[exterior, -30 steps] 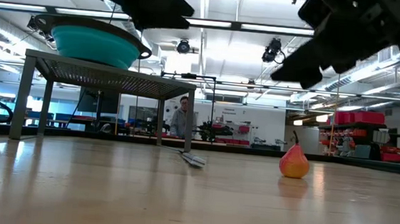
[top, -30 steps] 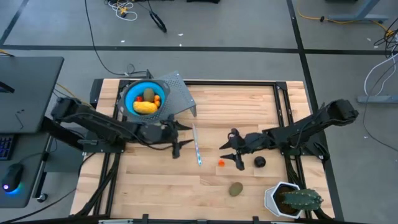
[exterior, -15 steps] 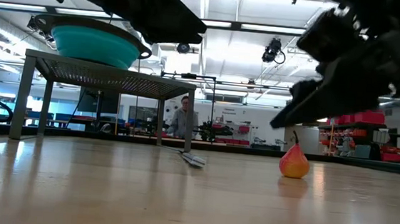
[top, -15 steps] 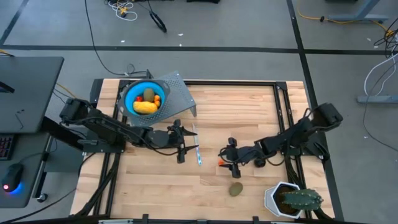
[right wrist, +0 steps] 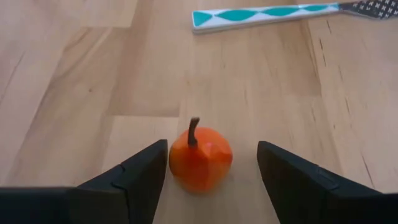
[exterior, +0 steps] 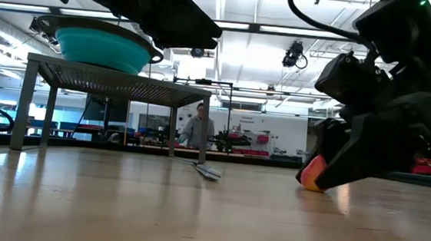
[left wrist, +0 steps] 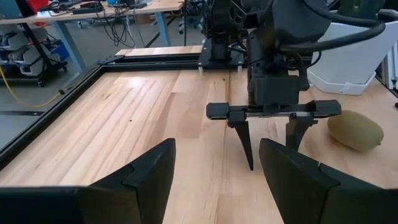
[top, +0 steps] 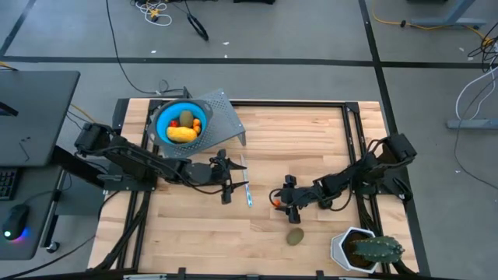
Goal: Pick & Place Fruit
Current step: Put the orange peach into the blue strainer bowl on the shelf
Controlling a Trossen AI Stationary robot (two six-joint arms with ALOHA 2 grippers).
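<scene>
Task looks partly done, by my reading: some fruit already sits in the bowl, three pieces remain on the table (top: 311, 140). Nearest the front edge, toward the right corner, a spiky green plant (top: 377, 249) in a white faceted pot; just left of it the loose kiwi (top: 295, 236), olive-brown, matte, fuzzy-looking oval, untouched. Next back, mid-table right of centre, the right gripper (top: 281, 201) is low on the wood, fingers spread, straddling the small orange fruit (right wrist: 200, 158): glossy, faceted, pear-like with a dark stem, standing upright, not yet pinched. The black ball is mostly hidden behind that arm; cannot place it surely. Left of it, near the table's centre, a thin flat stick (top: 247, 187) with teal diamond pattern lies on the planks. The left gripper (top: 227, 175) hovers beside the stick, fingers spread, carrying nothing. Farthest, at the back left corner, a turquoise bowl (top: 161, 118) on a perforated grey metal stand (top: 226, 120) holds the yellow oblong (top: 182, 134), a second kiwi and small red-orange pieces. Table is pale, smooth wood planks in a black frame.
</scene>
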